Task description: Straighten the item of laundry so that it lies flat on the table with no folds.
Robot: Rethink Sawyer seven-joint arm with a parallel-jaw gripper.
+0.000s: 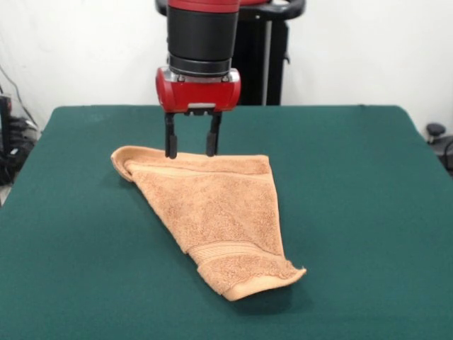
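Note:
The orange-tan towel (216, 212) lies on the dark green table (354, 184) in a roughly triangular outline. Its wide edge is at the far side and it narrows to a hemmed end with a woven band (226, 249) near the front. Its far left corner is folded over on itself (126, 161). My gripper (191, 151) hangs straight down over the towel's far edge. Its two black fingers (170, 138) are spread apart, open and empty, with their tips well above the cloth.
The robot's black pedestal (269, 57) stands behind the table's far edge. Cables and dark equipment (10, 134) sit off the table's left side, and a small dark object (435, 131) sits off the right side.

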